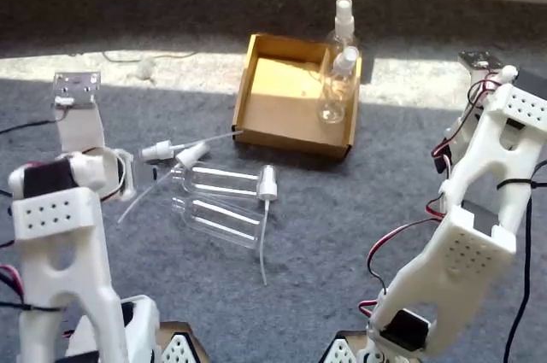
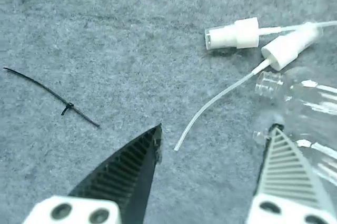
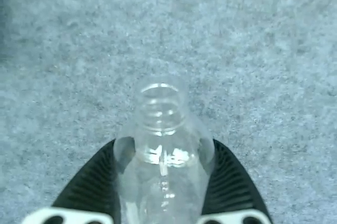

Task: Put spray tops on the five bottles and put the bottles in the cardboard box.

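My left gripper (image 2: pixel 213 137) hangs open over the grey carpet, above a thin dip tube. Just beyond it lie two loose spray tops (image 2: pixel 231 34) (image 2: pixel 287 47) and the open neck of a clear bottle (image 2: pixel 271 81) lying on its side. My right gripper (image 3: pixel 163 147) is shut on an uncapped clear bottle (image 3: pixel 160 129), neck pointing away. From above, two uncapped bottles (image 1: pixel 218 182) (image 1: pixel 218 216) lie side by side, with a third spray top (image 1: pixel 267 184) at their ends. One capped bottle (image 1: pixel 338 85) stands in the cardboard box (image 1: pixel 256 115); another (image 1: pixel 342 30) stands at its far corner.
A black zip tie (image 2: pixel 52 97) lies on the carpet to one side of the left gripper. The left arm (image 1: pixel 60 201) stands at the table's left, the right arm (image 1: pixel 479 209) at its right. Open carpet lies between the box and the right arm.
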Motion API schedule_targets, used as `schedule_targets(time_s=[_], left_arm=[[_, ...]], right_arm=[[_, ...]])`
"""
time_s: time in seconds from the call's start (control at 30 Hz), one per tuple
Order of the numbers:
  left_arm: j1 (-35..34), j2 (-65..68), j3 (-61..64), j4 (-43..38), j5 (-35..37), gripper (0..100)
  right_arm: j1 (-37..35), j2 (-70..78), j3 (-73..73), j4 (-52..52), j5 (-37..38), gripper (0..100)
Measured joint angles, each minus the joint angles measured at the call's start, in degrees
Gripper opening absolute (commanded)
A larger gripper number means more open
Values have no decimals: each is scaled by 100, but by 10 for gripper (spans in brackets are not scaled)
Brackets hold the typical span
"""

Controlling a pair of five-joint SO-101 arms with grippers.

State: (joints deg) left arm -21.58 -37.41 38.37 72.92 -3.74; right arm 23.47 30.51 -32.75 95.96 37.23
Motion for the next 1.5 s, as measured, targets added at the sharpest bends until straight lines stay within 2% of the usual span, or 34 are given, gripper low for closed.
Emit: schedule_targets(time_s=[0.07, 0.17, 0.3, 0.43, 0.57, 0.7, 0.87, 1.03, 1.13, 1.5], left_arm=[[237, 703, -651, 167, 299, 281], [862, 1618, -1354, 484, 123, 280], [2374, 2180, -2004, 905, -492, 280], [3956, 2576, -2585, 686, -527, 280], [4844, 3411, -2919, 158, -308, 254], [5046, 4633, -3297, -325, -9, 252], [5090, 5591, -3666, -510, 571, 249], [5116, 5705, -3692, -510, 1521, 249], [5090, 5705, -3692, -510, 1829, 249], [4888, 5705, -3587, -510, 1934, 249]], right_arm=[[-79, 0, 0, 9, -88, 4], [-176, 0, 0, 18, -88, 4], [-193, 0, 0, 18, -88, 4], [-193, 0, 0, 18, -88, 4], [-193, 0, 0, 18, -88, 4], [-193, 0, 0, 18, -88, 4], [-193, 62, -9, 18, -88, 4], [-193, 105, -9, 18, -88, 4], [-193, 105, -9, 18, -88, 4], [-193, 105, -9, 18, 185, 4]])
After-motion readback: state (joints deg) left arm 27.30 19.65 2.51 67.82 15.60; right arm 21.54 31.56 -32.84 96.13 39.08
